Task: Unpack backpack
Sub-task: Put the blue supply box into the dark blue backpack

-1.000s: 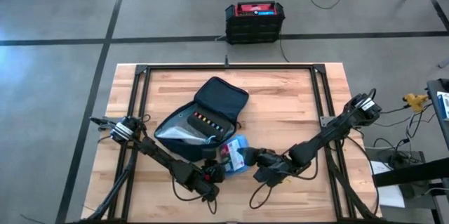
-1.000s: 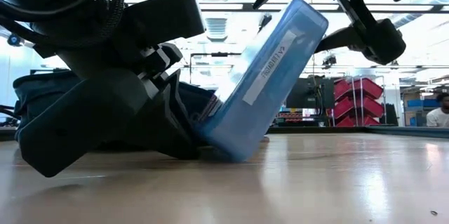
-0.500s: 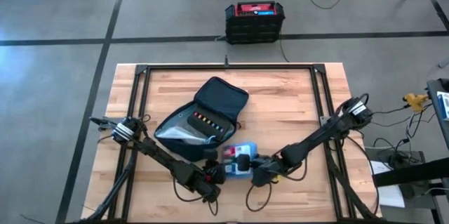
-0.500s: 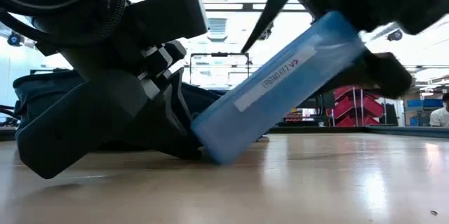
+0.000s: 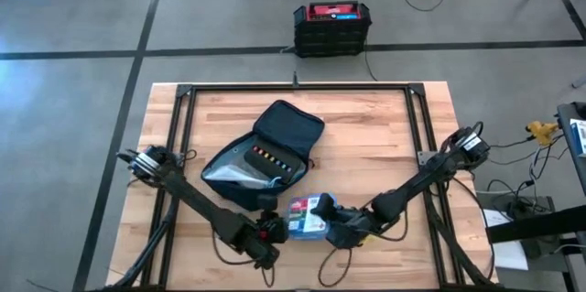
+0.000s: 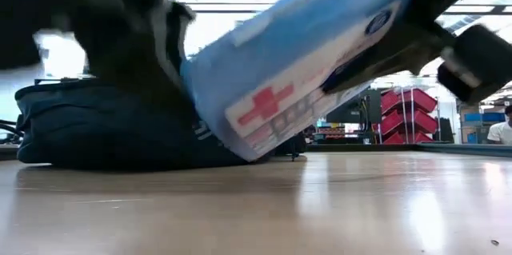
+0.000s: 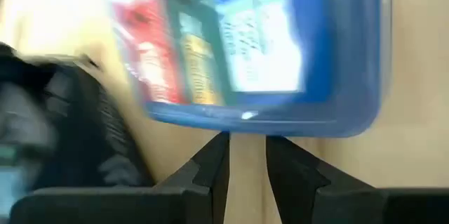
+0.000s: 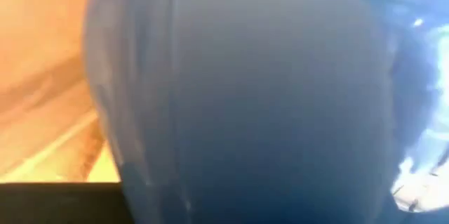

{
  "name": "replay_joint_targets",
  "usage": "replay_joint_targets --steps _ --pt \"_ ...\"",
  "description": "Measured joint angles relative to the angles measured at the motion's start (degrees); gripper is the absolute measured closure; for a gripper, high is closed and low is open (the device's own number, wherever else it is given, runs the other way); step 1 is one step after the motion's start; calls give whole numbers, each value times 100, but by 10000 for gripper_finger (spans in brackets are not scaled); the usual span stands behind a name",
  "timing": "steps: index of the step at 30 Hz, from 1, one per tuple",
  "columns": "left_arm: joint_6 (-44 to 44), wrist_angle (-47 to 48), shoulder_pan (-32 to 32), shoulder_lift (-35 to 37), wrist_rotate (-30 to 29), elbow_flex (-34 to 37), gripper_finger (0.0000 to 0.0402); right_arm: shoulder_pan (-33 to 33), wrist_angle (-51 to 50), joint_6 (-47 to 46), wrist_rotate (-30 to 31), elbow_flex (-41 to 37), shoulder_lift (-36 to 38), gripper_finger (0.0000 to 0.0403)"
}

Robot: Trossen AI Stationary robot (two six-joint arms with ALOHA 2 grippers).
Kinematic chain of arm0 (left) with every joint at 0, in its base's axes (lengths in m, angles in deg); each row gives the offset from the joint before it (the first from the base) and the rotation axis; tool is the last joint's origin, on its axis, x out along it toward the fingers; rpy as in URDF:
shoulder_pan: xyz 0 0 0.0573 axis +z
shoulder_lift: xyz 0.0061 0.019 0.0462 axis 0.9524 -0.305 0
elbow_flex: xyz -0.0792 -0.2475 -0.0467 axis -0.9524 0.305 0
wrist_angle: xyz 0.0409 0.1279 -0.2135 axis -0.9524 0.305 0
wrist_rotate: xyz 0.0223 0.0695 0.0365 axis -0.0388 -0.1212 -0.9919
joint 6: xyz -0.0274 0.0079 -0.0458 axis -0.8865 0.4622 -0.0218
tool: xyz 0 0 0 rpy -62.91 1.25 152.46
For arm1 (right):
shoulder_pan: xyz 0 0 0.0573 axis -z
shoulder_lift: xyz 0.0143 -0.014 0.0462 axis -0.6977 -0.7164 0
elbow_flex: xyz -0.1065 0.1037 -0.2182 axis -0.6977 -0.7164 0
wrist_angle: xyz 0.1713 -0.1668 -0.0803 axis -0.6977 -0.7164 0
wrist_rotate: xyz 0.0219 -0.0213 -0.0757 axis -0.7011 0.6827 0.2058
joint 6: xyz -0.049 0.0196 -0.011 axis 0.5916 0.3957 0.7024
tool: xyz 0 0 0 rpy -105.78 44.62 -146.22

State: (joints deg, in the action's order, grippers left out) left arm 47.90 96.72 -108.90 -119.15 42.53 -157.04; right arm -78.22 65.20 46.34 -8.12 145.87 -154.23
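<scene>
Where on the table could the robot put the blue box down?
Bare wood lies right of the backpack, up to the far rail, and behind it. The near edge is crowded: the box sits between the left gripper and the right gripper.

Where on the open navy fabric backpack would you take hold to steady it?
Grip the raised flap edge of the dark navy fabric backpack from the table's far side: it lies unzipped, the flap's rim stands free, and the blue plastic box and both arms crowd the near side.

Blue box (image 6: 304,55) with red cross tilted above table (image 6: 320,207), navy backpack (image 6: 104,127) behind
</scene>
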Motion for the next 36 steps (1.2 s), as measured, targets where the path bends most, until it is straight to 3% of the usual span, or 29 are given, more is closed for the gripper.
replay_joint_targets --steps 5,10,13,18,23,27,32,36 --pt "-352 1283 -247 691 -400 -464 324 -255 -7 -256 501 -7 306 272" --pt "-1382 2761 -430 1419 -1834 -286 324 -154 29 -1184 1022 -2 779 272" --pt "-2212 3301 -302 1768 -1744 198 324 72 36 -1772 1083 -2 1037 272" --pt "-2843 3514 71 2323 -898 1227 324 521 -10 -2868 684 -3 1270 272" --pt "-2881 3150 508 2642 -214 2075 324 1076 14 -3821 -118 -4 1321 272" --pt "-2402 2018 673 2692 523 2551 324 1578 26 -4264 -750 6 1325 272" --pt "-1550 159 661 2590 1206 2602 324 2209 35 -4737 -2056 259 1323 272" --pt "-870 -608 627 2557 1526 2314 324 2678 -17 -4996 -3118 528 1323 272"
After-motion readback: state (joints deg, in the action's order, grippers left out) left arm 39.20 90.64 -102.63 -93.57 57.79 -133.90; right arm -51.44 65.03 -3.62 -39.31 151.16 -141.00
